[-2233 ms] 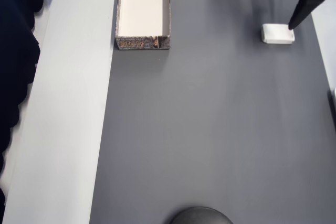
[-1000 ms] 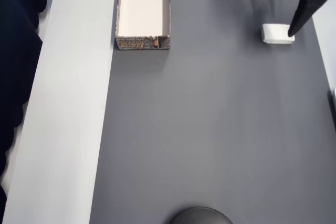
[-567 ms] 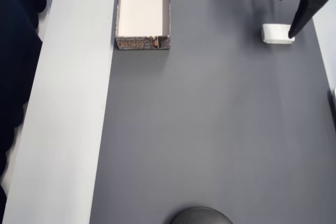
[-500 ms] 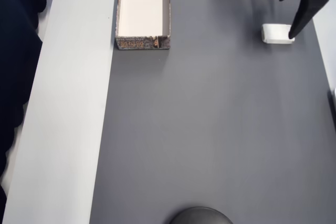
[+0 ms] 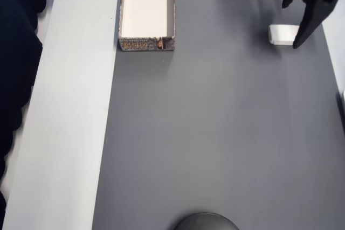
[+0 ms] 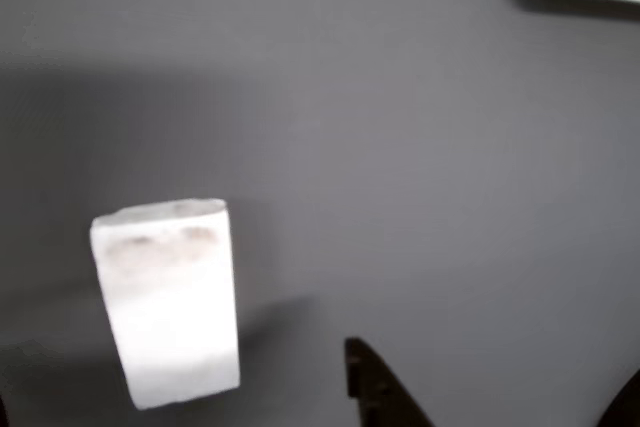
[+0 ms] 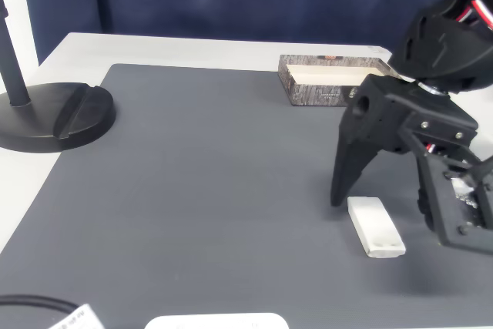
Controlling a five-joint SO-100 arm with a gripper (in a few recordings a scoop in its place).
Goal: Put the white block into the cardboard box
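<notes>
Since earlier our gripper (image 7: 381,206) has spread wide astride the white block (image 7: 375,226); we should centre before pinching.

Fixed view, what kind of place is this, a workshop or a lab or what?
Probably a robot test bench: a dark grey mat on a white table, a black stand base, and a black arm's open tool over a white block.

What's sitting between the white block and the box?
Nothing: in the overhead view, only bare grey mat runs from the block to the box.
</notes>
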